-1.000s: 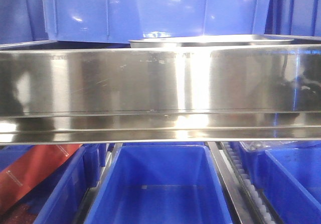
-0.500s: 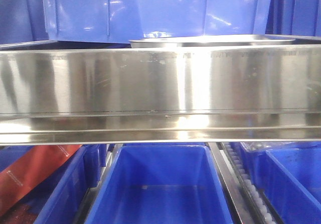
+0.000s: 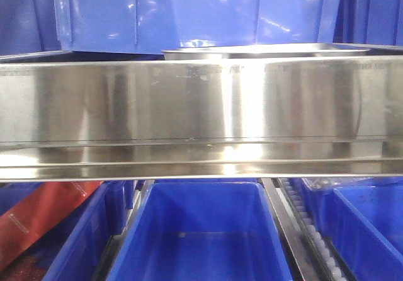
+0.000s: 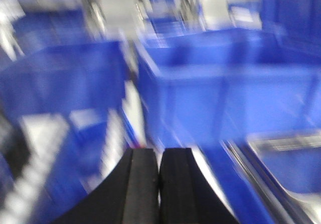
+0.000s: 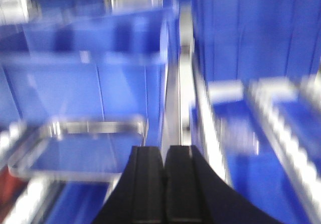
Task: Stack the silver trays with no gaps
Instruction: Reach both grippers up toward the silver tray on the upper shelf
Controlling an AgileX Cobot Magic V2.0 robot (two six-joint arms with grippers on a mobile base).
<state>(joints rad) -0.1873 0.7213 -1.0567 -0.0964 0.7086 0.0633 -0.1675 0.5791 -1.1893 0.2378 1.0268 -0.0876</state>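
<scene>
Right wrist view, blurred: silver tray (image 5: 75, 129) sits low left, in front of a blue bin (image 5: 95, 78) and apart from the right gripper (image 5: 164, 152). Right fingers pressed together, nothing between them. Left wrist view, blurred: left gripper (image 4: 159, 153) fingers likewise together, holding nothing. Front view: tray rim (image 3: 264, 51) shows just above the broad steel rail (image 3: 201, 104); lower bin (image 3: 201, 230) sits under the rail.

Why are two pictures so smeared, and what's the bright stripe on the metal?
Front-facing view: sharp; the stripe is glare on the polished steel rail. Left wrist view: heavy blur, likely camera motion; only the left gripper looks crisp. Right wrist view: milder blur; the silver tray and right gripper are readable.
</scene>
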